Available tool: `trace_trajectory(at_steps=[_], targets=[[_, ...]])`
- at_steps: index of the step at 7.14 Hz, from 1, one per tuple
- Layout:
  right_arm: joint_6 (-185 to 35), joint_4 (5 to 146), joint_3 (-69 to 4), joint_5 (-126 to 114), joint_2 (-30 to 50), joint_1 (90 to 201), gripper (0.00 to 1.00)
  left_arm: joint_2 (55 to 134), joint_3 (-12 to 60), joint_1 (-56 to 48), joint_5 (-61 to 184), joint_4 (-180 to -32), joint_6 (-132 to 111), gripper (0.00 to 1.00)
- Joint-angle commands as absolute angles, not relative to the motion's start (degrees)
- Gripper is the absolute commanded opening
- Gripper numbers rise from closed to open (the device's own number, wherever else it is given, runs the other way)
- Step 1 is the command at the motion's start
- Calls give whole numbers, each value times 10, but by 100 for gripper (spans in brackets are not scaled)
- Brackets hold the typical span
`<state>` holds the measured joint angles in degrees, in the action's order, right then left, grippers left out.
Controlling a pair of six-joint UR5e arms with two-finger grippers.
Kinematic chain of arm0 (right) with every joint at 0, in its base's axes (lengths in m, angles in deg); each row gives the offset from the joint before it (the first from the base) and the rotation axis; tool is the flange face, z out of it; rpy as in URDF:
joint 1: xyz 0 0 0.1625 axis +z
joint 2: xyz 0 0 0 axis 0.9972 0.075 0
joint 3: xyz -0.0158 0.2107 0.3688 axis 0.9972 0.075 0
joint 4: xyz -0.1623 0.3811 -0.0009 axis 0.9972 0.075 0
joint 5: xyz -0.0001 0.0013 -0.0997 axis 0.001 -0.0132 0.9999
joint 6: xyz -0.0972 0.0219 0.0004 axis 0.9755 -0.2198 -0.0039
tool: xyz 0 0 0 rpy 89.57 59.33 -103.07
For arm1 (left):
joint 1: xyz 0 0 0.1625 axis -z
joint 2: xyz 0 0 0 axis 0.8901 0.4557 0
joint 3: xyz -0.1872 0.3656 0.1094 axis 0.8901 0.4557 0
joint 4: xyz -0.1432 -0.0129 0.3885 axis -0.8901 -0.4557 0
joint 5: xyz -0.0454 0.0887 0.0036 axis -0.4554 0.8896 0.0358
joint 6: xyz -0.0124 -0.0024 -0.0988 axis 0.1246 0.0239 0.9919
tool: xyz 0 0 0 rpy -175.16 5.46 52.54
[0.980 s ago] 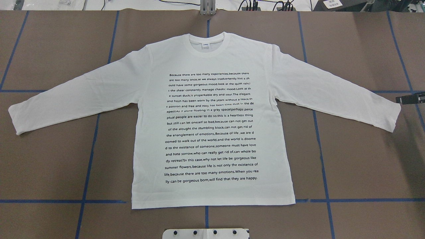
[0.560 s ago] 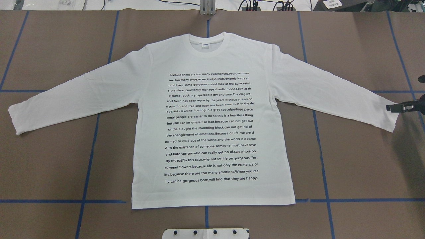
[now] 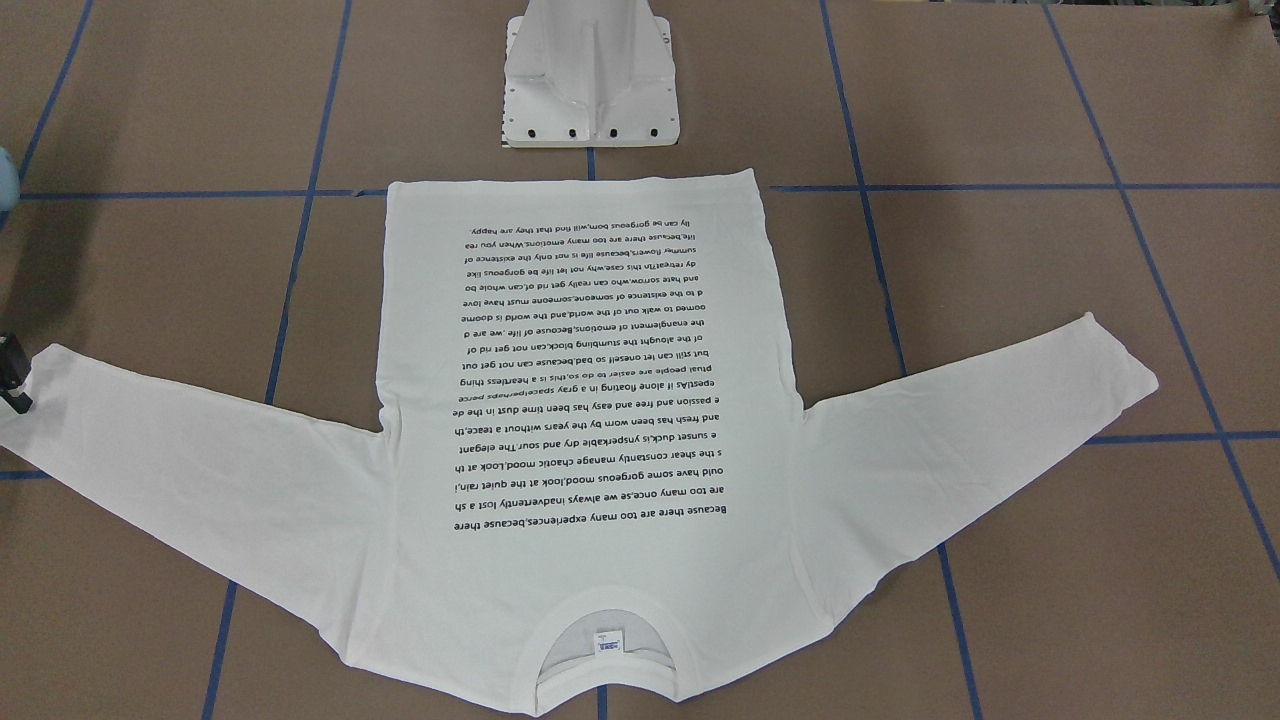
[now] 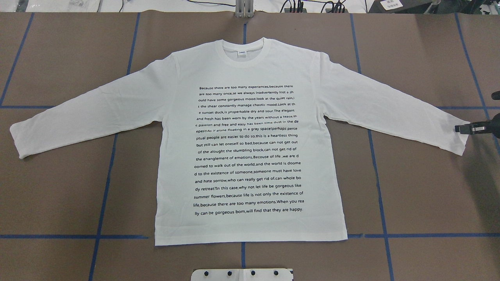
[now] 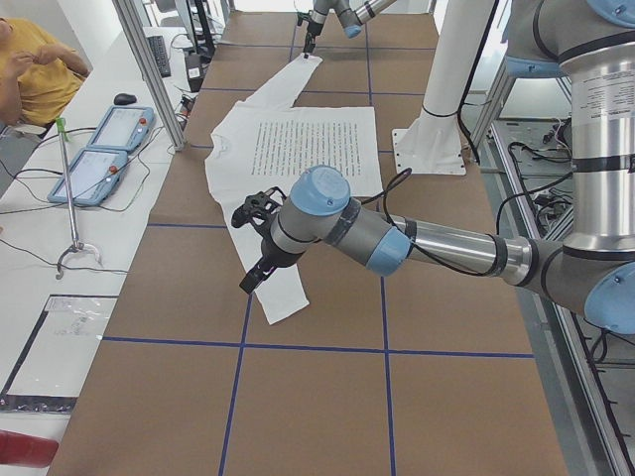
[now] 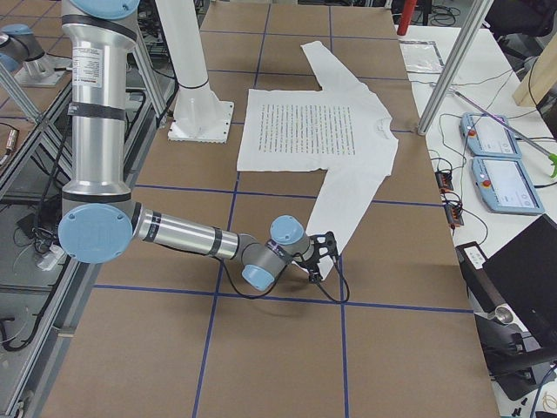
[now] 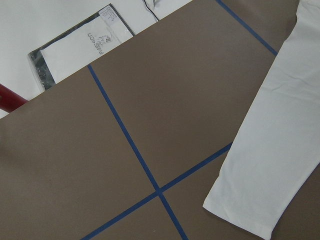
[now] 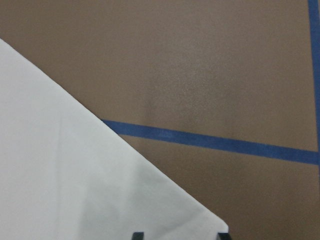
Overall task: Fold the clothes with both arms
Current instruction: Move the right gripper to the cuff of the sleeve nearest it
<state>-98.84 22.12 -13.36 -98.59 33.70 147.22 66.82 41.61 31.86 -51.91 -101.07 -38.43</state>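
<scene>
Flat mid-table (image 4: 429,187): shirt (image 4: 250,156), sleeves reaching toward table's ends. Spread astride cuff (image 4: 464,143) at table's right end: right fingers (image 4: 459,128), likely nearest for folding inward. Above sleeve (image 5: 286,297) toward table's left end: left fingers (image 5: 248,285), spread or pressed, cannot tell.

"What's the table (image 4: 429,187) like?"

"It's a brown sheet, cut into big squares by blue tape (image 4: 105,187). Seen from overhead, a white pedestal (image 4: 218,275) foot sits at six o'clock, and cables (image 4: 299,6) lie past the far edge at twelve."

"And beside it?"

"From the left end there's a white bench (image 5: 40,248) at nine o'clock. It holds two pendants (image 5: 121,127), a mouse (image 5: 124,98) and a plastic bag (image 5: 45,347). A metal post (image 5: 151,69) rises at eleven, and a person (image 5: 35,79) in yellow sits at ten."

"What about the light?"

"It's even, and the shadows on the table are soft."
</scene>
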Motion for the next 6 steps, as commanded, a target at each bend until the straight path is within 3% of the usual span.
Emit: trace_trajectory(at_steps=[1, 3, 5, 6], targets=[[-989, 221, -132, -986, 339, 1472, 47, 668, 416, 319, -519, -1011, -384, 100], [-989, 220, -133, -986, 341, 1472, 39, 668, 416, 319, -519, -1011, -384, 100], [-989, 221, -136, -986, 342, 1473, 1, 668, 416, 319, -519, -1011, -384, 100], [-989, 221, -143, -988, 344, 1474, 0, 668, 416, 319, -519, -1011, -384, 100]])
